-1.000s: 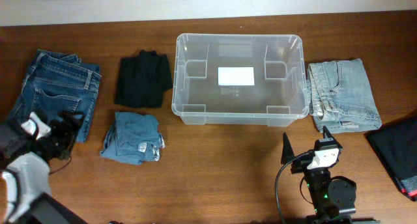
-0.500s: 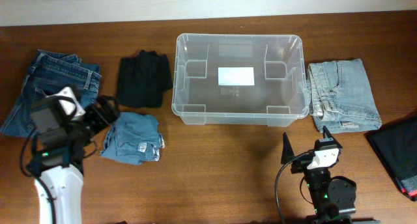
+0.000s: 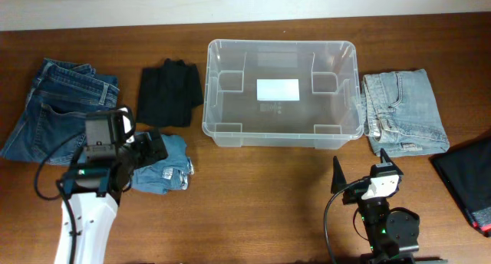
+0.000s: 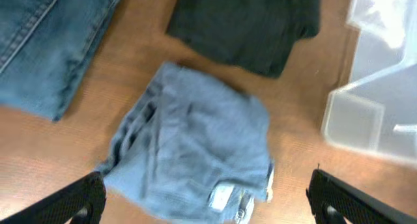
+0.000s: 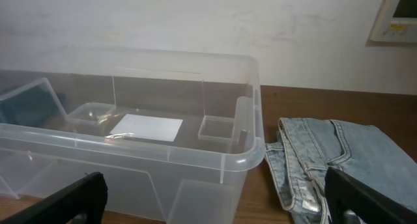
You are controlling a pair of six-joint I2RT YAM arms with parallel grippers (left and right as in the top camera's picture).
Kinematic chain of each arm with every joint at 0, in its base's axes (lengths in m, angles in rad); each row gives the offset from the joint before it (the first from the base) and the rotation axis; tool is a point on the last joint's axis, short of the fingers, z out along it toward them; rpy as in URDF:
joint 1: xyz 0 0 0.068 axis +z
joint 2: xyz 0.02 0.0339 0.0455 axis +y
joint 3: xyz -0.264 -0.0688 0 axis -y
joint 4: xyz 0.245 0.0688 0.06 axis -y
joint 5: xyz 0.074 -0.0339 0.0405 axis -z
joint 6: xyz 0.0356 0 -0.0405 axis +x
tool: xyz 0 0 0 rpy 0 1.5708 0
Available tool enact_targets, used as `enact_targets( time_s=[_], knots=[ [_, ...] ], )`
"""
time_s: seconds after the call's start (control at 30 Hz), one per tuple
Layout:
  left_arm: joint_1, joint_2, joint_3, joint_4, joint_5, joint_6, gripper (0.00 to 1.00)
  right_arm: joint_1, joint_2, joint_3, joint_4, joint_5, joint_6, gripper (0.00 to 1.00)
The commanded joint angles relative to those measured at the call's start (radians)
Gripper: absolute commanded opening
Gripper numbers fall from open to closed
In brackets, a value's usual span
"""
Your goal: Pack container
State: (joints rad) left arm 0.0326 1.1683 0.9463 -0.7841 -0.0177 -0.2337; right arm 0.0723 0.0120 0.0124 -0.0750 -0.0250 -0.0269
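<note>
The clear container (image 3: pixel 282 133) stands empty at the table's middle back, white label on its base; it also shows in the right wrist view (image 5: pixel 130 152) and at the edge of the left wrist view (image 4: pixel 378 87). My left gripper (image 3: pixel 149 150) is open, above a small folded light-blue denim piece (image 3: pixel 165 166), (image 4: pixel 195 152). My right gripper (image 3: pixel 367 183) is open and empty, resting at the front right, facing the container.
Folded dark-blue jeans (image 3: pixel 65 110) lie at far left, a black garment (image 3: pixel 169 91) beside them, pale folded jeans (image 3: pixel 403 110) right of the container, a dark item (image 3: pixel 468 179) at the right edge.
My left arm has swung right from the dark jeans at the left edge to over the small light-blue denim piece. The right arm has not moved.
</note>
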Motion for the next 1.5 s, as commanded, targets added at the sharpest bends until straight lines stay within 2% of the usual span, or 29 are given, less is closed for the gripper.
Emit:
enact_targets(
  time_s=[0.0, 0.2, 0.63, 0.93, 1.47],
  knots=[
    [-0.005, 0.058, 0.083, -0.076, -0.018, 0.058, 0.99, -0.008, -0.006, -0.007, -0.001, -0.009, 0.001, 0.98],
    [-0.005, 0.225, 0.127, -0.182, 0.0, 0.116, 0.99, -0.008, -0.006, -0.007, -0.001, -0.009, 0.001, 0.98],
    [-0.006, 0.526, 0.126, -0.15, -0.002, 0.117, 0.99, -0.008, -0.006, -0.007, -0.001, -0.009, 0.001, 0.98],
    [-0.006, 0.615, 0.122, -0.112, -0.005, 0.116, 0.99, -0.008, -0.006, -0.007, -0.001, -0.009, 0.001, 0.98],
    [-0.006, 0.657, 0.118, -0.113, -0.005, 0.116, 0.99, -0.008, -0.006, -0.007, -0.001, -0.009, 0.001, 0.98]
  ],
)
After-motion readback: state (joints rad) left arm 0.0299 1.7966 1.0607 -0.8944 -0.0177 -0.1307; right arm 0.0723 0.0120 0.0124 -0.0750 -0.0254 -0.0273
